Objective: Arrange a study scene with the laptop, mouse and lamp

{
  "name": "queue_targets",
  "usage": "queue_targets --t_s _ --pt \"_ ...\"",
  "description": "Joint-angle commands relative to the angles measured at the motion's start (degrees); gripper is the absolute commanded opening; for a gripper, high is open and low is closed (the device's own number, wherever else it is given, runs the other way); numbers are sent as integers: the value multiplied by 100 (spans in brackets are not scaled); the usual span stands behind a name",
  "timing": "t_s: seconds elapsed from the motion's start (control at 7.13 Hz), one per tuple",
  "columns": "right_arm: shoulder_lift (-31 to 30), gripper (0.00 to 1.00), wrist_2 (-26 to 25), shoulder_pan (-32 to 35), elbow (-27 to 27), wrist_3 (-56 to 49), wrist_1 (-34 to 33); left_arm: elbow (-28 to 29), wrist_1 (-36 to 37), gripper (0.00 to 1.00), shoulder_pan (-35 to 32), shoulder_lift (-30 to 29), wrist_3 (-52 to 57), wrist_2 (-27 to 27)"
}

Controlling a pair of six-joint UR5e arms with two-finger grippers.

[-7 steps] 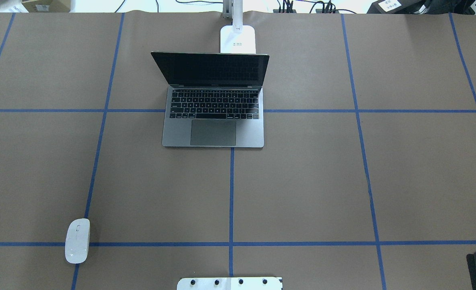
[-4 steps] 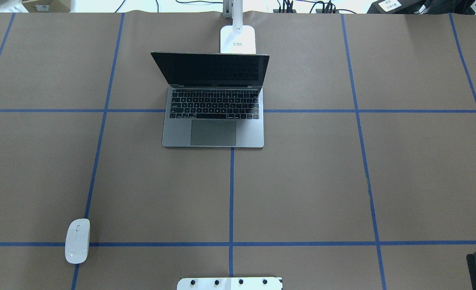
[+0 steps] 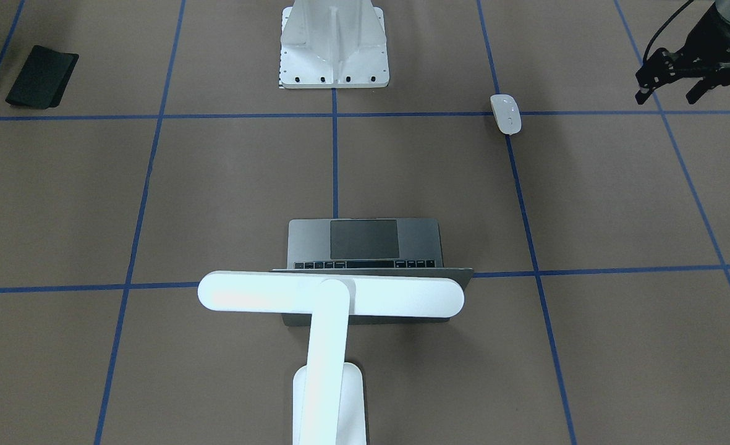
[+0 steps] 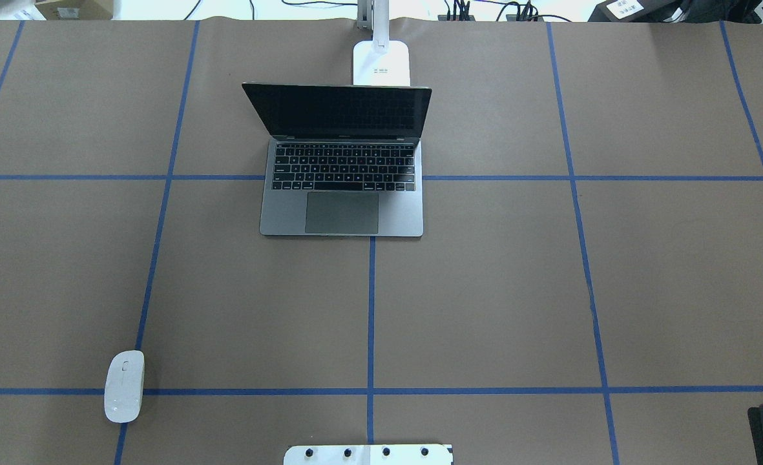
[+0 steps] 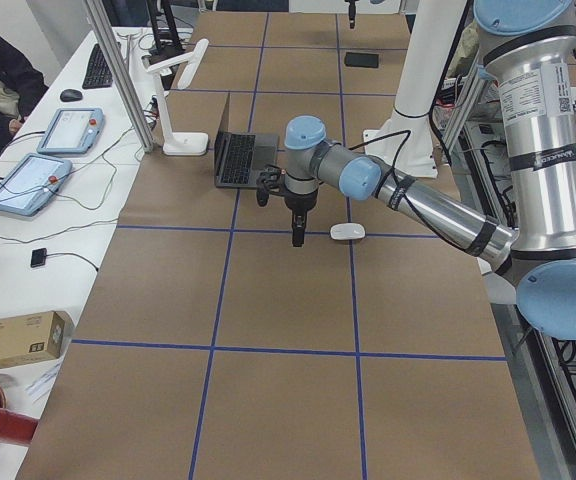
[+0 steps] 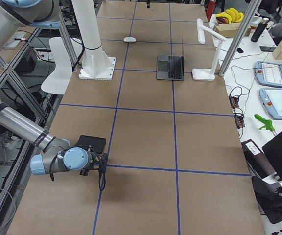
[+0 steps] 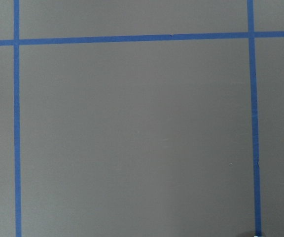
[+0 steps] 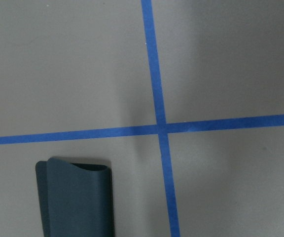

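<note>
The dark-grey laptop (image 4: 342, 194) stands open at the middle back of the table, screen facing the robot. Right behind it stands the white T-shaped lamp (image 3: 331, 296), its bar over the lid; in the overhead view only the base and part of the post of the lamp (image 4: 381, 63) show. The white mouse (image 4: 124, 386) lies alone at the near left on a blue tape line. In the front-facing view my left gripper (image 3: 666, 97) hangs above the table, well off to one side of the mouse (image 3: 505, 114), its fingers apart and empty. My right gripper (image 6: 102, 183) shows in both side views; I cannot tell its state.
A thin black pad (image 3: 42, 76) lies at the near right corner, next to the right gripper. The white bolted pedestal (image 3: 334, 46) stands at the robot's edge in the middle. Brown paper with blue tape lines (image 4: 371, 310) covers the table.
</note>
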Motion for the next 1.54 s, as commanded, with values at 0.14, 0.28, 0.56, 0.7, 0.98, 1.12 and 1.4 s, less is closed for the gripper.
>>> queue_targets --t_s 0.14,0.28,0.56,0.7,0.98,1.12,1.4 --pt "-49 100 209 -47 -93 -42 58 37 -34 100 -113 109 242 -4" --pt "-49 100 384 -109 -119 -86 93 38 -34 100 -114 118 251 5" --pt "-40 100 474 -249 -224 -113 102 55 -34 100 -157 118 286 5" --pt "-5 100 692 -389 -286 -147 111 90 -34 100 -192 126 365 -4" --pt "65 100 808 -855 -287 -279 129 108 -34 100 -210 118 375 -4" --pt "109 100 808 -926 -287 -297 129 108 -34 100 -210 118 375 5" --pt "206 100 756 -1031 -287 -297 111 99 -34 100 -210 126 383 5"
